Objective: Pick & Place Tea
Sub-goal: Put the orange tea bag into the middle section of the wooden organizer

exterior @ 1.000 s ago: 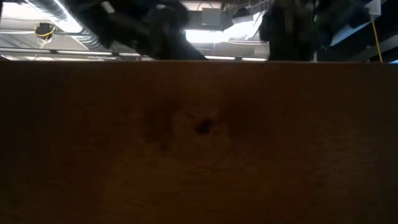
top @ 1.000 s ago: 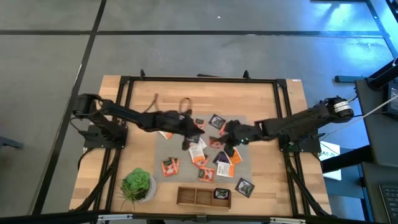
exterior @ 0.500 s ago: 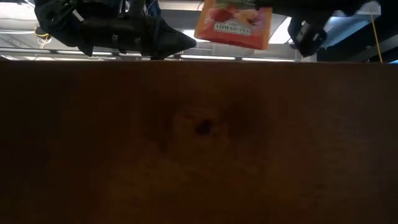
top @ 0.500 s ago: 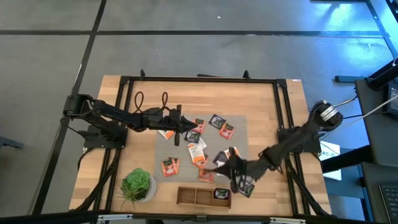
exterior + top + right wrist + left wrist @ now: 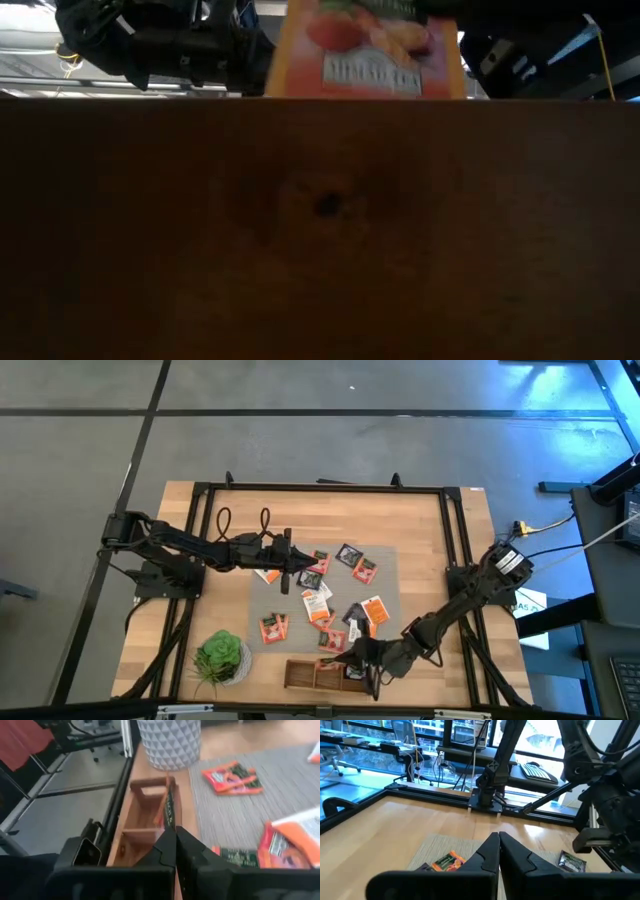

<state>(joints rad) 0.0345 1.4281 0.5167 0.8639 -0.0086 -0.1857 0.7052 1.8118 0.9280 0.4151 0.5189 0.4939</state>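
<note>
Both my grippers pinched closed. Right gripper [image 5: 367, 663] over wooden tray [image 5: 300, 674] at desk's front edge, gripping orange tea sachet [image 5: 365, 50]. Left gripper [image 5: 300, 565] above mat [image 5: 290, 605], empty. Other sachets [image 5: 318, 600] scattered on mat.

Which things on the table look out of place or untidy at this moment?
The tea sachets lie scattered on the grey mat, some overlapping and at odd angles. The wooden box already holds one or two. The right gripper holds an orange sachet above the box.
</note>
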